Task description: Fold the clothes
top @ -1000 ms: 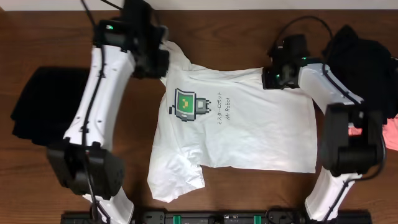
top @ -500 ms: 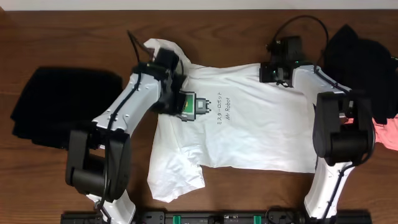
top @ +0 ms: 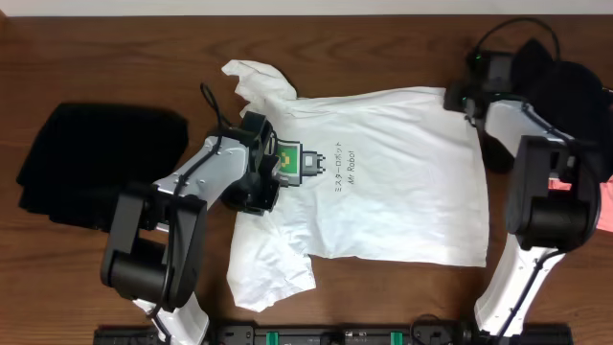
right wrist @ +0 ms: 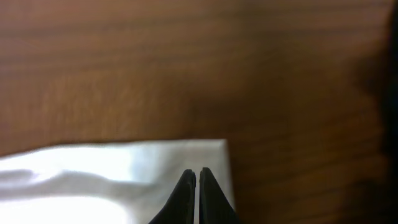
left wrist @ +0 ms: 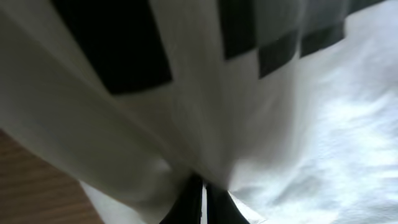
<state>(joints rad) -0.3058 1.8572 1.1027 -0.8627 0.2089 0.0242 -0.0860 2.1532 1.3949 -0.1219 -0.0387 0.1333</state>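
Wooden table (top: 383, 38) first. On it, dead centre, white shirt (top: 402, 201) spread flat, print up, lower left sleeve crumpled. Far left, black garment (top: 86, 163), well apart from the shirt. Top right, black pile (top: 565, 86), with pink cloth (top: 605, 216) at the edge below it. Left gripper (left wrist: 202, 202): clamped tight on shirt fabric beside the print, cloth bunched over the tips. Right gripper (right wrist: 197, 186): pinched closed on the shirt's top right corner.
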